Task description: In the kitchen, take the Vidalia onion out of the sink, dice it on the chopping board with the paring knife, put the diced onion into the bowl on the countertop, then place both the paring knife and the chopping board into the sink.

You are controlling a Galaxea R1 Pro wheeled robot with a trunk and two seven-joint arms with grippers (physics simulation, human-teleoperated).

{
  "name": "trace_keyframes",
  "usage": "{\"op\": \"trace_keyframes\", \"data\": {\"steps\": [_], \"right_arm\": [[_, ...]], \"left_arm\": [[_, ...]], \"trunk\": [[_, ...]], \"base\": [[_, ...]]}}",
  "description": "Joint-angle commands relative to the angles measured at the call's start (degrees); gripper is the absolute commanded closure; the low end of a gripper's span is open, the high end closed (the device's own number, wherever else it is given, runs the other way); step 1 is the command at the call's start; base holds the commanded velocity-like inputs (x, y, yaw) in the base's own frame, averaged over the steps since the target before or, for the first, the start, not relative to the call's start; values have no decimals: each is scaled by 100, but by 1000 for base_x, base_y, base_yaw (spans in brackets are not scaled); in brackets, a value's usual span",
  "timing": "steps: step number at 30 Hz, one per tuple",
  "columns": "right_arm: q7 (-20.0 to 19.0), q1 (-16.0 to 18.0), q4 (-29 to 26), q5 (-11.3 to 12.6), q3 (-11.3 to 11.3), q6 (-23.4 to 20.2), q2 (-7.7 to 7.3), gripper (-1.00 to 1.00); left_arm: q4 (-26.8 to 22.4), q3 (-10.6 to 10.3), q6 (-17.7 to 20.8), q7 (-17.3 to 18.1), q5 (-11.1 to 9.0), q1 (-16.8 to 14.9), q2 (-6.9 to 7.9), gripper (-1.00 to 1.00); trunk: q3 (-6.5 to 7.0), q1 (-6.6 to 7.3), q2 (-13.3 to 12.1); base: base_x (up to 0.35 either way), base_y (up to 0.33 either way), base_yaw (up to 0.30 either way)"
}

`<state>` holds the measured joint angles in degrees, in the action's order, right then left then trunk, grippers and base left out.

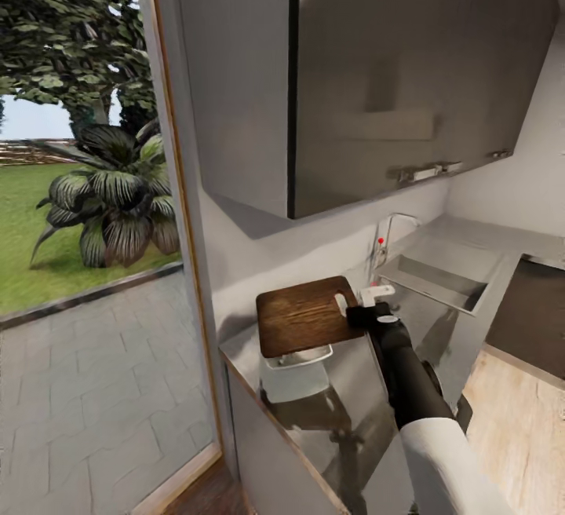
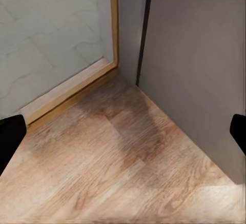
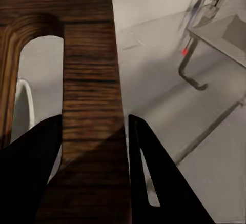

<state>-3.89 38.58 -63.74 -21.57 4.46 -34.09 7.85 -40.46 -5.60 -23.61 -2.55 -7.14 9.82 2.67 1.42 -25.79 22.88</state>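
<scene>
Two dark fingers (image 3: 154,178) of the right gripper (image 3: 95,126): clenched on the end strip of the rectangular brown wooden chopping board (image 1: 306,315), one on either side of the strip beside its oblong handle slot.
Right gripper, head view (image 1: 369,307): at the board's handle end, black forearm reaching in from the lower right.
Board position: lifted above the long grey reflective countertop (image 1: 345,413), partly covering the shallow white squarish bowl (image 1: 297,372) standing under it.
Sink: rectangular stainless-steel sink (image 1: 435,283) lies beyond the board, its angular chrome tap (image 1: 388,236) with a red dot at the back wall.
Left gripper (image 2: 123,131): dark fingertips (image 2: 10,137) at opposite edges of its wrist view, spread wide and released, above the light wooden floor (image 2: 118,167) beside a grey cabinet side (image 2: 200,65).
</scene>
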Motion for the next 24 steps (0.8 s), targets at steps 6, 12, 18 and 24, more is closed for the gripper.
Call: {"op": "trace_keyframes", "data": {"steps": [6, 12, 18, 24], "right_arm": [[-441, 0, -44, -41, 123, -13, -10, 100], [-439, 0, -75, -40, 133, -11, -11, 100], [-438, 0, -244, -40, 125, -12, -10, 100], [-437, 0, -259, -40, 125, -10, -11, 100]], "left_arm": [[-6, -46, -12, -27, -60, 2, 8, -100], [-6, -47, -12, -27, -60, 2, 10, -100], [-6, -47, -12, -27, -60, 2, 7, -100], [27, -47, -12, -27, -60, 2, 6, -100]], "trunk": [[-1, 1, 4], [-1, 1, 4], [-1, 1, 4], [-1, 1, 4]], "base": [[-282, -165, 0], [-282, -166, 0], [-282, -175, 69], [-282, -179, 248]]}}
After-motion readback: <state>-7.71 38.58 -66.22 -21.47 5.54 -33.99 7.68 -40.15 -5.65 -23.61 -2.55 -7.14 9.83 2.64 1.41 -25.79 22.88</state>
